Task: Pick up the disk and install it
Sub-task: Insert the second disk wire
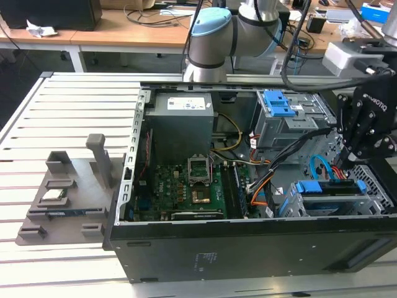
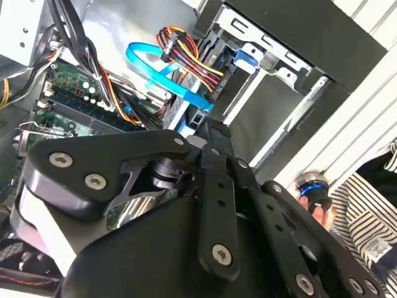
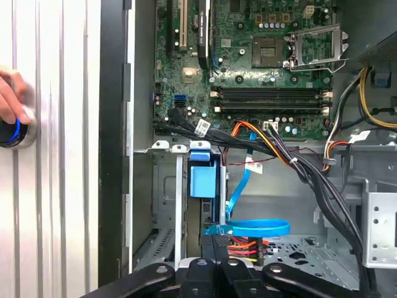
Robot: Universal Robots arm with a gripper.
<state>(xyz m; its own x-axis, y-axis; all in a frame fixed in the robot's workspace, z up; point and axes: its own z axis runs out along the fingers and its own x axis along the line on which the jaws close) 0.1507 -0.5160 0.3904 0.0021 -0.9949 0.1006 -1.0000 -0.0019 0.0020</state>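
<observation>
The disk (image 1: 329,187), silver with a blue carrier bracket, sits on edge in the lower drive cage at the front corner of the open computer case, on the exterior view's right. In the first wrist view its blue bracket (image 3: 201,180) stands in the cage slot. My black gripper (image 1: 343,162) hangs just above the disk, tips pointing down at it. In both wrist views the gripper (image 3: 215,243) (image 2: 209,131) has its fingers drawn together, with nothing visibly between them. Whether the tips touch the disk's edge I cannot tell.
A blue flat cable (image 3: 248,226) and bundled power wires (image 3: 291,164) run beside the cage. The motherboard (image 1: 198,186) fills part of the case floor. An upper cage with a blue latch (image 1: 277,102) stands behind. A grey fixture (image 1: 62,198) lies outside. A person's hand (image 3: 9,99) rests on a button.
</observation>
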